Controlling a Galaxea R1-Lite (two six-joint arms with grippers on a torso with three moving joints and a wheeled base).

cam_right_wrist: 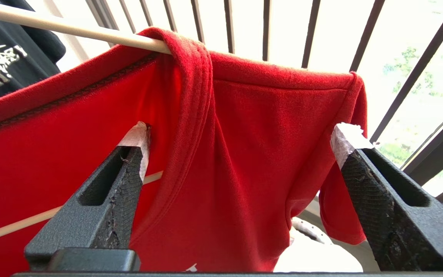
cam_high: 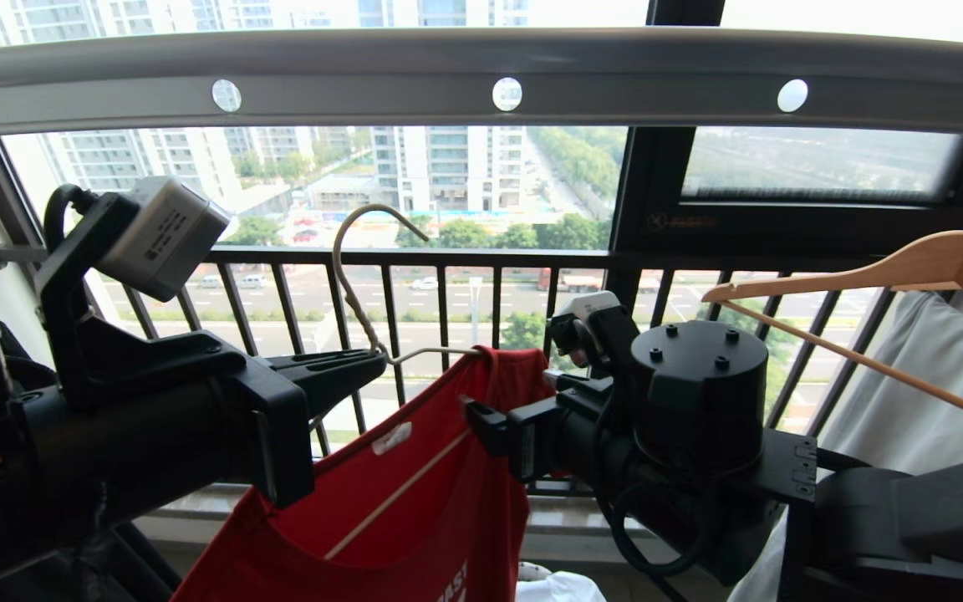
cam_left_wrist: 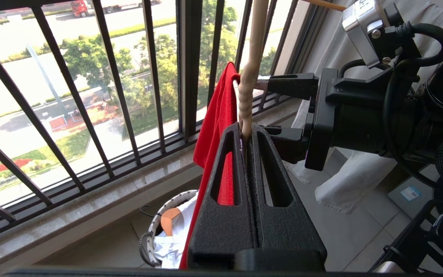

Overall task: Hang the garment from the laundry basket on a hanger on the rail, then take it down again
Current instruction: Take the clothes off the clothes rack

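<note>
The red garment [cam_high: 415,502] is draped over the thin cream hanger [cam_high: 354,288], whose hook stands free in the air below the grey holed rail [cam_high: 364,84]. My left gripper [cam_high: 377,361] is shut on the twisted neck of the hanger [cam_left_wrist: 246,88]. My right gripper [cam_right_wrist: 240,138] is open, its taped fingertips [cam_right_wrist: 139,134] straddling the garment's shoulder [cam_right_wrist: 252,127] just below the hanger bar [cam_right_wrist: 71,29]. The collar folds over that bar. On the floor below stands the laundry basket [cam_left_wrist: 146,238] with white cloth in it.
The black barred window railing [cam_high: 448,259] runs close behind the hanger. A light-wood hanger [cam_high: 908,276] with pale cloth [cam_high: 908,393] hangs at the right. A black printed T-shirt [cam_right_wrist: 6,57] hangs beyond the garment on the left arm's side.
</note>
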